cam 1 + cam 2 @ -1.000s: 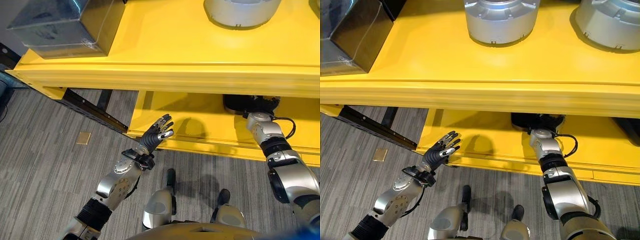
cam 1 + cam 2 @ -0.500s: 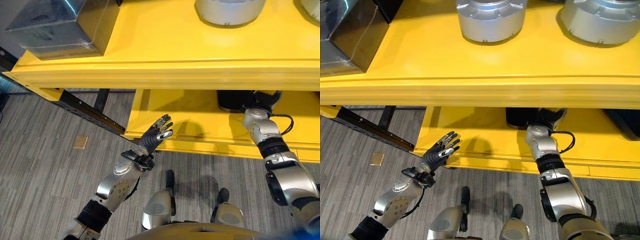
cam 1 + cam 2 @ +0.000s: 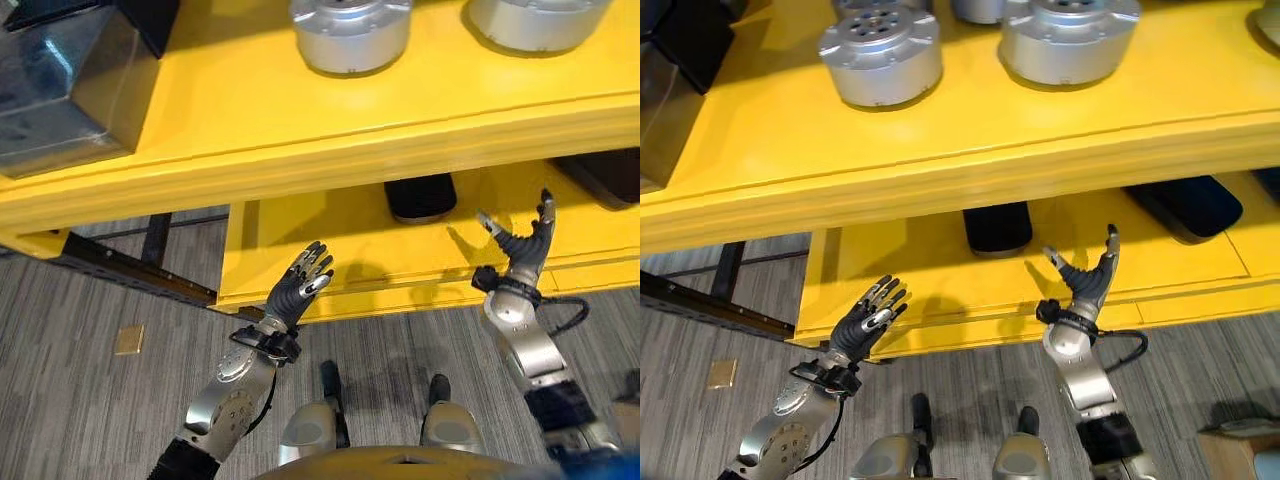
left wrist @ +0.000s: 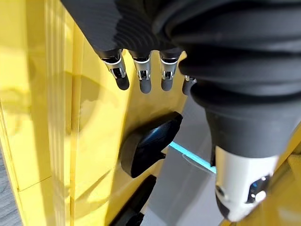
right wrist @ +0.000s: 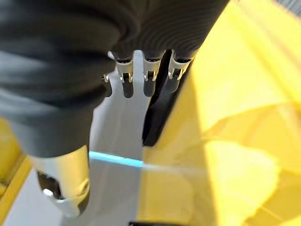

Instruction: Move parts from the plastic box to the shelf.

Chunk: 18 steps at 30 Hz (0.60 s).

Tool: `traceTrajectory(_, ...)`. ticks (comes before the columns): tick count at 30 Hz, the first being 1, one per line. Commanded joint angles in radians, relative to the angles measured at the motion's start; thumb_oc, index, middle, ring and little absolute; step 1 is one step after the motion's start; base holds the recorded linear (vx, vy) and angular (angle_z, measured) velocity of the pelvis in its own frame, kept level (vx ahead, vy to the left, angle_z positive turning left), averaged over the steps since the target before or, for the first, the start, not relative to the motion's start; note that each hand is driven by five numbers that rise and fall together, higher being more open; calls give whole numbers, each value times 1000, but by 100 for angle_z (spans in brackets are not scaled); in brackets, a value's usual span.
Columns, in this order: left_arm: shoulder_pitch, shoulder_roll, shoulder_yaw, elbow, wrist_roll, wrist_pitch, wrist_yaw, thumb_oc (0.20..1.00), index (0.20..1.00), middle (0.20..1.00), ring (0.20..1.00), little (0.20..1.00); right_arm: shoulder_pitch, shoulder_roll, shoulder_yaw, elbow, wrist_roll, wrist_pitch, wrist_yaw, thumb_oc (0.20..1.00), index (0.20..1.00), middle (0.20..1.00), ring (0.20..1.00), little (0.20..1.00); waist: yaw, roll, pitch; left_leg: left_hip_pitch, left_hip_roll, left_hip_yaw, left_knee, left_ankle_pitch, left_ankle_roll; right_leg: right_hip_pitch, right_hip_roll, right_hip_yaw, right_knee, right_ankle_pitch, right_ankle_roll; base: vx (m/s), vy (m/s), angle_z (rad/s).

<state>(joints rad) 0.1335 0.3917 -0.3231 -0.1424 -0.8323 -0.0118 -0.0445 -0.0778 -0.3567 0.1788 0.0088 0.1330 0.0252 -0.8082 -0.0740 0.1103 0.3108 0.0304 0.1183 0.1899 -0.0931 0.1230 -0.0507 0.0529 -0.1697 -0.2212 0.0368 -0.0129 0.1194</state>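
Observation:
A black flat part [image 3: 420, 197] lies on the lower level of the yellow shelf [image 3: 330, 150], with a second black part [image 3: 1185, 205] to its right. My right hand [image 3: 520, 250] is open, fingers spread, just in front of the lower level and apart from both parts; the right wrist view has a black part [image 5: 160, 108] past its straight fingers [image 5: 148, 80]. My left hand [image 3: 300, 285] hangs open by the shelf's lower front edge, holding nothing. The clear plastic box [image 3: 60, 90] stands on the top level at the far left.
Several round silver housings [image 3: 880, 55] [image 3: 1070, 35] stand on the top level. A dark upright post stands at the shelf's left end. A small tan square [image 3: 128, 340] lies on the floor.
My right hand has come out from under the top level, now open, with the black part left on the lower level. The camera has shifted. My left hand has hardly moved.

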Motion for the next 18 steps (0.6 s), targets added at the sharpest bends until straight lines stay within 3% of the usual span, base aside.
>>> traceTrajectory(1,-3,2,74,-78,27,-46,-48,1000,1000,1000,1000,1000,-28,-28,-12,-63,-49,-67,88,1000,1000,1000,1000,1000,14,-42,-25,38,16,45,47,-90,-20,-37,24,59,73,-38,-5,-68,-58,-10)
traceTrajectory(11,22,43,128,-114,12,-45,-77,1000,1000,1000,1000,1000,118,-119,-60,-150,-52,-107,113,1000,1000,1000,1000,1000,-15,-58,-25,36,36,58,21,-76,-30,-48,43,61,69,-47,-8,-75,-139,-7)
traceTrajectory(12,16,46,126,-113,-14,-52,-96,1000,1000,1000,1000,1000,121,-128,-63,-150,-44,-109,109,1000,1000,1000,1000,1000,-16,-55,-21,29,40,56,21,-71,-34,-53,47,58,77,-54,-12,-96,-195,6)
traceTrajectory(15,-2,48,98,-112,-72,2,-242,1000,1000,1000,1000,1000,113,-145,-63,-149,-17,-101,104,1000,1000,1000,1000,1000,-19,-44,-3,9,55,48,19,-52,-49,-73,61,49,100,-72,-30,-95,-238,6)
traceTrajectory(18,15,58,73,-115,-82,-45,-282,1000,1000,1000,1000,1000,108,-169,-58,-127,14,-100,157,1000,1000,1000,1000,1000,-28,-29,18,-8,81,32,20,-21,-71,-101,81,53,129,-89,-51,-49,-239,-3)
